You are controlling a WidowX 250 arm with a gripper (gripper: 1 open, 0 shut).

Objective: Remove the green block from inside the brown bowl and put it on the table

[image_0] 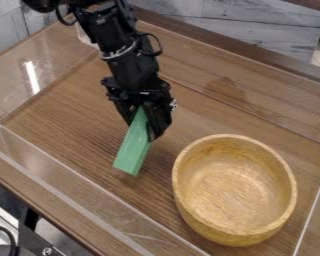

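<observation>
The green block (136, 148) hangs tilted to the left of the brown bowl (235, 190), its lower end at or just above the table (69, 110); contact cannot be made out. My black gripper (147, 122) points steeply down and is shut on the block's upper end. The bowl has nothing inside it and stands apart from the block, to the lower right.
Low clear plastic walls (69, 190) run along the table's near and left edges. A grey panelled surface (263, 25) lies behind the far edge. The arm reaches in from the upper left.
</observation>
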